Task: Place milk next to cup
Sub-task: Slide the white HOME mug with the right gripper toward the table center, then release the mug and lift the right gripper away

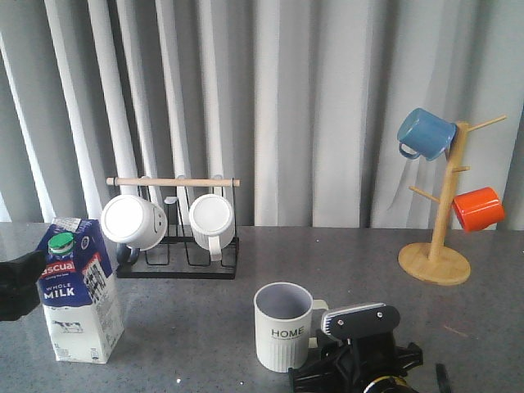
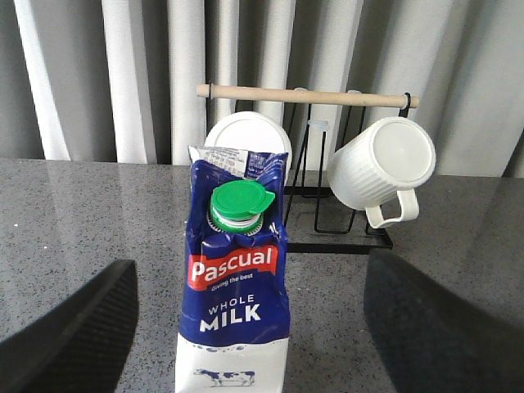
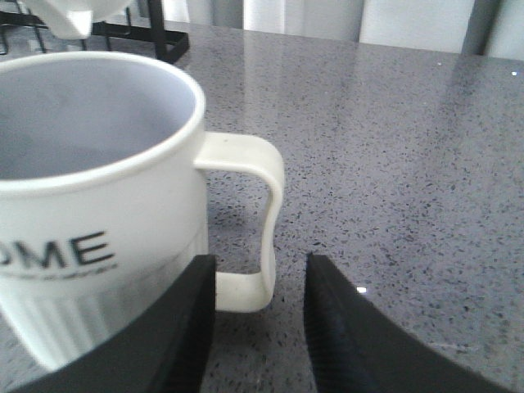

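Milk: the tall gable-top carton (image 1: 79,291), blue above and white below with a red "Pascual" label and green round cap, stands upright at the near left of the grey speckled table (image 1: 188,315).
Cup: the pale ribbed mug (image 1: 284,326) lettered "HOME" stands upright at near centre, well apart from the carton, handle towards the robot's right.
Key relation: in the left wrist view the carton (image 2: 237,286) sits straight ahead between the spread fingers, long axis vertical; the left arm is by far the nearer.
Left gripper (image 2: 246,327): released, jaws wide on either side of the carton, not touching it.
Right gripper (image 3: 258,319): jaws parted, straddling the mug's handle (image 3: 254,221); contact cannot be told.
Contents: the mug looks empty, its inside grey (image 3: 82,115); the carton is capped.
Likely next: close the left jaws on the carton, then carry it right, beside the mug.
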You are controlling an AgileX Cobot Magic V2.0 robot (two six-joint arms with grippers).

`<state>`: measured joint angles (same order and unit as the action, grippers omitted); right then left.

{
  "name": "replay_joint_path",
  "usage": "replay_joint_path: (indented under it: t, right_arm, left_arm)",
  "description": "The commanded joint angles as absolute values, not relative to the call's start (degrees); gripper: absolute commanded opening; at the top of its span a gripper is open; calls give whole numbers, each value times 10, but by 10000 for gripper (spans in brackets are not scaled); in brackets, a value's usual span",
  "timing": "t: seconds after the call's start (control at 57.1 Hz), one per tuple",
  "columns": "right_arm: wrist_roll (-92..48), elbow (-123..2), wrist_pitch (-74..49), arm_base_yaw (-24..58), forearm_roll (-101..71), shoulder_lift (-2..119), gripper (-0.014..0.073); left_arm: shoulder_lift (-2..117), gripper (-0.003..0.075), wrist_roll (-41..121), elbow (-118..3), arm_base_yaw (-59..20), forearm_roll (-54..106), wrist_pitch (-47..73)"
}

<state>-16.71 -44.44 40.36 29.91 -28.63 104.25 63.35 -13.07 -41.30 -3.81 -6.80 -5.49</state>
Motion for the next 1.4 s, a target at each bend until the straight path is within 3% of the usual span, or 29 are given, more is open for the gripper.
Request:
replay_joint_path:
  t: [0.0,0.631,0.964,1.069,1.191,1.384]
  right_arm:
    - [-166,-434,445,293,-244,977,314]
    - [-156,-441,233,117,-12,656,314]
    - [63,-441,166,43,129,583,302]
    - [95,-441,163,43,147,570,219]
    - [123,-441,146,44,149,560,-5]
    - [149,-438,127,44,150,560,-8]
  left_arm:
    - [627,552,-132,-433,-41,-66,-93]
    - [627,552,-132,-433,-41,-66,-93]
    - [627,552,-132,-433,-41,-66,-93]
    - [627,552,-132,-433,-41,-66,-93]
    - [627,552,-132,-433,-41,-66,-93]
    - [627,552,-132,-433,-41,-66,-93]
